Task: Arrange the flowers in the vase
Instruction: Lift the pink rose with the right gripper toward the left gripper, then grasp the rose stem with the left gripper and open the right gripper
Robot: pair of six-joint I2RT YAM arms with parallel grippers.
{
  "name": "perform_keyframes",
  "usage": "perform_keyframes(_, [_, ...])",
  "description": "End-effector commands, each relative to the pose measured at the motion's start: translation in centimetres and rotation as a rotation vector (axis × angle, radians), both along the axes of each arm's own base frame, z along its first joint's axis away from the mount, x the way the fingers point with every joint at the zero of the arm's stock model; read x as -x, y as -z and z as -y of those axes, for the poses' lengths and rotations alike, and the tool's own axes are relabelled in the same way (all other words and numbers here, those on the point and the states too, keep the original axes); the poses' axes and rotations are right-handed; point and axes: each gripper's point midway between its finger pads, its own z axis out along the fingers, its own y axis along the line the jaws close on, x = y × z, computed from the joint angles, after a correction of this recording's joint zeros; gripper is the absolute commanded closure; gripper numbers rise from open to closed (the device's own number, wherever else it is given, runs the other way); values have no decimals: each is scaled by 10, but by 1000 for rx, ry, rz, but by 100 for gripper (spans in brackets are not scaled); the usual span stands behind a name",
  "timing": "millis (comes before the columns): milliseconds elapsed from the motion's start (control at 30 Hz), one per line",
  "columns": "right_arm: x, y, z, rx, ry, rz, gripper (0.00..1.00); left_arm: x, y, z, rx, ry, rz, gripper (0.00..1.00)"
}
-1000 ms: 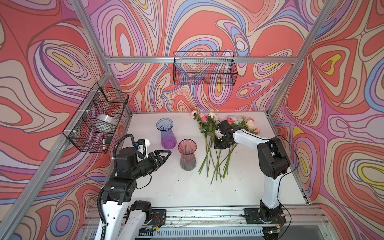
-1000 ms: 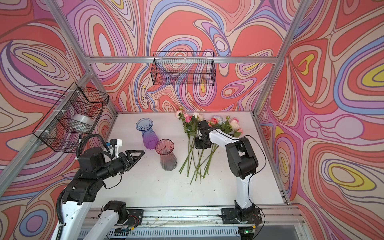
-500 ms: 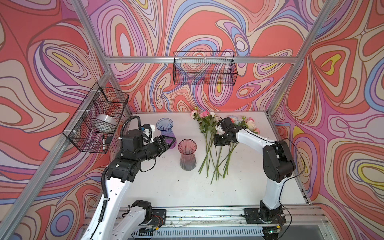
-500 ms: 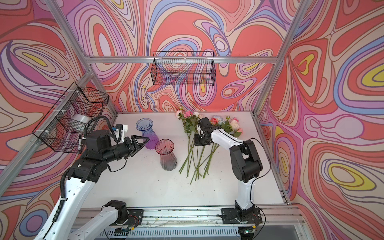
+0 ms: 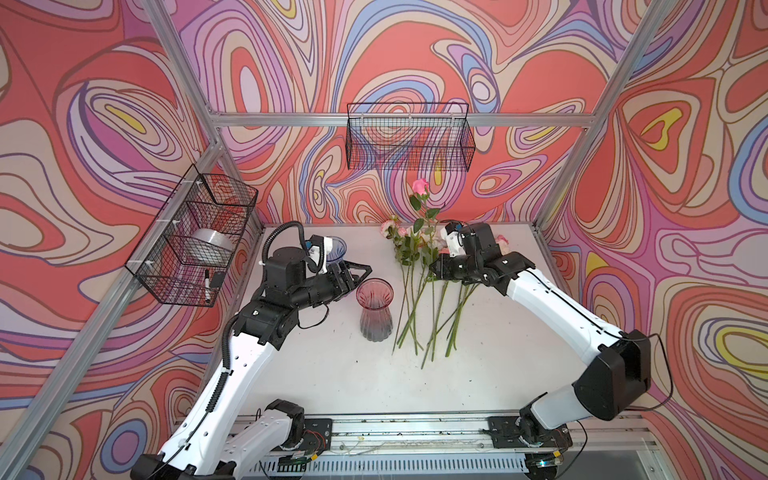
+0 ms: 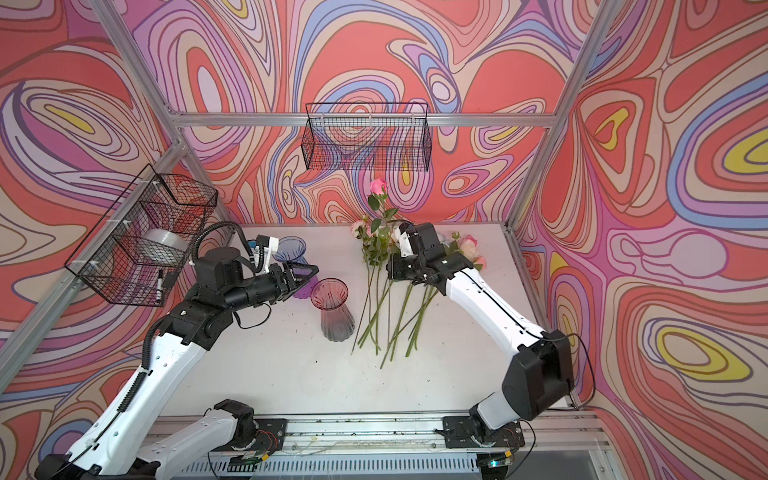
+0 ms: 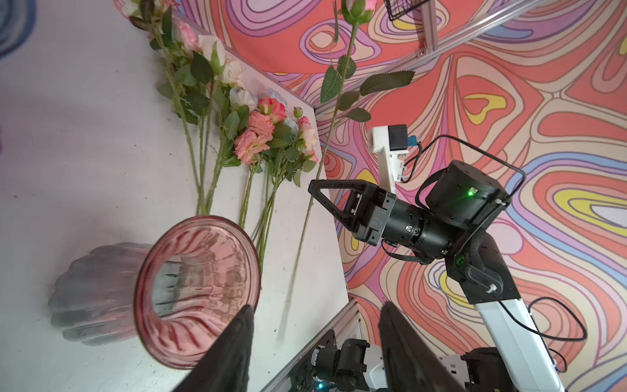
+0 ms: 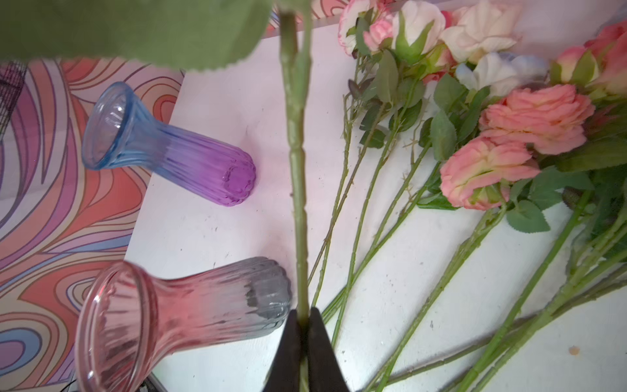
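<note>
My right gripper (image 8: 303, 317) pinching a pink rose (image 5: 420, 186) by its stem, bloom up — my left gripper (image 5: 360, 272) parted, empty, beside the pink vase (image 5: 375, 309)

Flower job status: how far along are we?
Done: nothing in yet; pink vase and blue-purple vase both stand empty. In hand: right tool is shut on one pink rose, held upright; left tool is open near the pink vase's rim. Left: that rose plus the other flowers lying on the table.

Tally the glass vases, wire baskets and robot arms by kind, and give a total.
Glass vases: 2 (pink-grey vase, blue-purple vase)
Wire baskets: 2 (back-wall basket, left-wall basket)
Robot arms: 2 (left arm, right arm)
Total: 6
</note>
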Motion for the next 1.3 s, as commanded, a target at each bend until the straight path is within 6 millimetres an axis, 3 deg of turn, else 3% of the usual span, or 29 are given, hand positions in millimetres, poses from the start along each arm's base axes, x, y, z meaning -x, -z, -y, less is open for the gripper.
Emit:
perform_keyframes(0, [7, 7, 12, 69, 60, 2, 100, 0, -24, 5, -2, 20, 107, 38])
perform_keyframes(133, [-4, -3, 43, 224, 155, 86, 100, -3, -11, 14, 8, 36, 75, 39])
perform_keyframes(200, [-2, -18, 46, 234, 142, 127, 100, -4, -12, 22, -3, 53, 81, 39])
perform_keyframes(467, [33, -63, 10, -16, -6, 155, 100, -7, -30, 76, -23, 187, 203, 36])
perform_keyframes(600, [55, -82, -18, -157, -114, 163, 100, -14, -42, 101, 20, 234, 251, 36])
perform_keyframes(733, [71, -86, -34, -239, -175, 143, 100, -24, -53, 114, 68, 242, 288, 37])
perform_keyframes(867, [75, -82, -38, -269, -175, 123, 100, -29, -58, 122, 100, 260, 323, 42])
perform_keyframes(1267, [82, -81, -49, -326, -220, 79, 100, -42, -25, 123, 5, 236, 310, 61])
